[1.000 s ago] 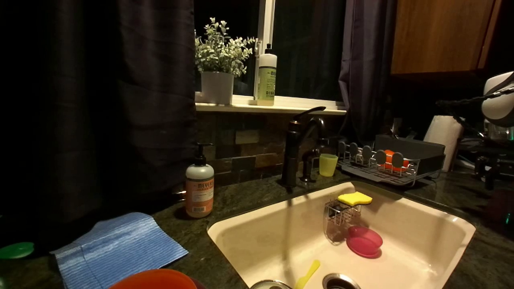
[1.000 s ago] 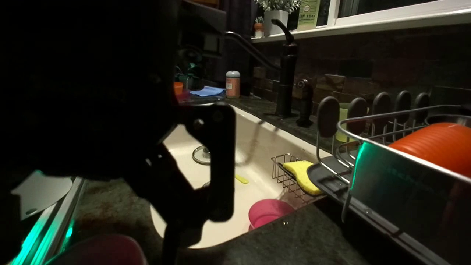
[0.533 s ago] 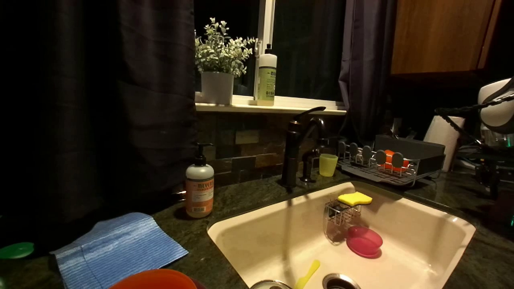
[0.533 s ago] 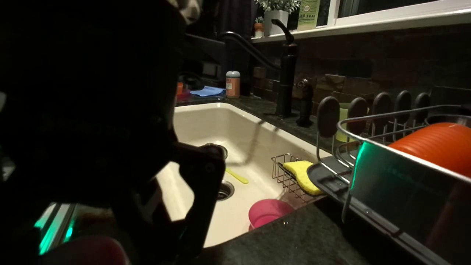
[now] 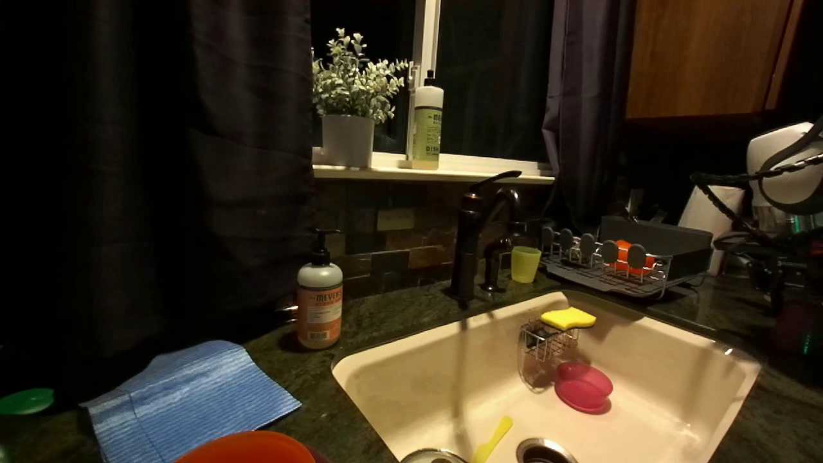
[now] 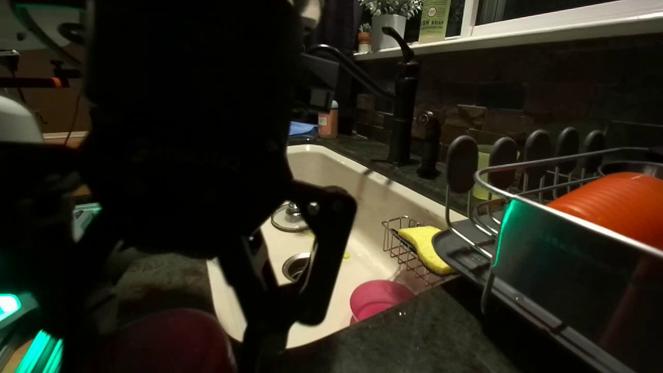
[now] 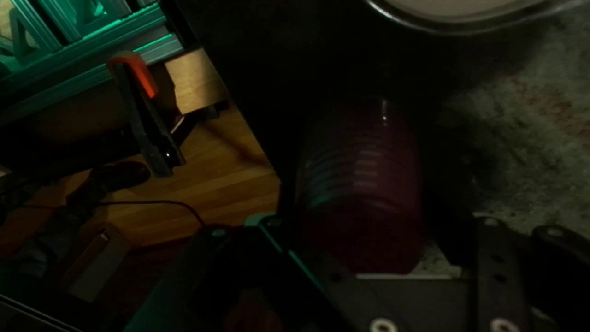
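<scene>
Maroon ribbed cup (image 7: pixel 364 170) is clamped between the jaws of the gripper (image 7: pixel 366 207), over the dark counter (image 7: pixel 530 138) near its outer edge. Too dim to tell whether the cup is lifted clear. Black clamp (image 7: pixel 143 120) with an orange end is seen off that edge.

Sink (image 5: pixel 411 379) is occupied: pink dish (image 5: pixel 582 389) is set on the bottom near the wire caddy (image 5: pixel 546 344), yellow sponge (image 5: pixel 569 318) is perched on the caddy, yellow-green utensil (image 5: pixel 494 440) is lying by the drain (image 5: pixel 543 452), glass lid (image 6: pixel 285 220) also in there. Faucet (image 5: pixel 468 238) is mounted behind the sink; dish rack (image 6: pixel 570 280), with an orange ribbed cup (image 6: pixel 616 202) in it, is parked alongside. Soap bottle (image 5: pixel 319 308) and blue cloth (image 5: pixel 193 392) are placed past the opposite end.

Versus a moment earlier, in an exterior view: arm (image 6: pixel 197 124) and gripper have been moved right and up in the picture, maroon ribbed cup carried along. Glass lid, mostly hidden then, is exposed now; utensil and soap bottle are now partly covered. Sponge, dish and rack unchanged.
</scene>
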Tool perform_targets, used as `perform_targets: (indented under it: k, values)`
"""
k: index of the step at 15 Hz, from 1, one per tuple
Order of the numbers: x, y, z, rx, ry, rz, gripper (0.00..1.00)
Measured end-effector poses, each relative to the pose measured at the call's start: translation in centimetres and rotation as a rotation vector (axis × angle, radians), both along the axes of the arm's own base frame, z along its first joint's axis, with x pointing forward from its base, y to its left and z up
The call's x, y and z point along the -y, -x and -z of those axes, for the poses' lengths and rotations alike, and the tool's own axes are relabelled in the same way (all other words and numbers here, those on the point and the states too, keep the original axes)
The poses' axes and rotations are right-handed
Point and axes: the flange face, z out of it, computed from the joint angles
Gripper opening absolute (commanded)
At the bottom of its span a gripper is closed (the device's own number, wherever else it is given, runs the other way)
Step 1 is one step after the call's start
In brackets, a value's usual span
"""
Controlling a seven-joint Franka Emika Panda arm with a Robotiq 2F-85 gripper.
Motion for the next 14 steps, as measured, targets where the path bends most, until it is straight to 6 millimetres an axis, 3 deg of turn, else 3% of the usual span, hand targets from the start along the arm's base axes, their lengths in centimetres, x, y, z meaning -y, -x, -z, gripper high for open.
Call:
perform_targets:
  k: [7,11,14]
  values:
    - [-5.6,-5.7,-2.9,0.035,0.308,-0.152,0.45]
    - [-8.6,-7.7,-2.1,0.079,0.425,-0.205,0.45]
    - [-9.7,-8.2,-0.8,0.100,0.504,-0.231,0.45]
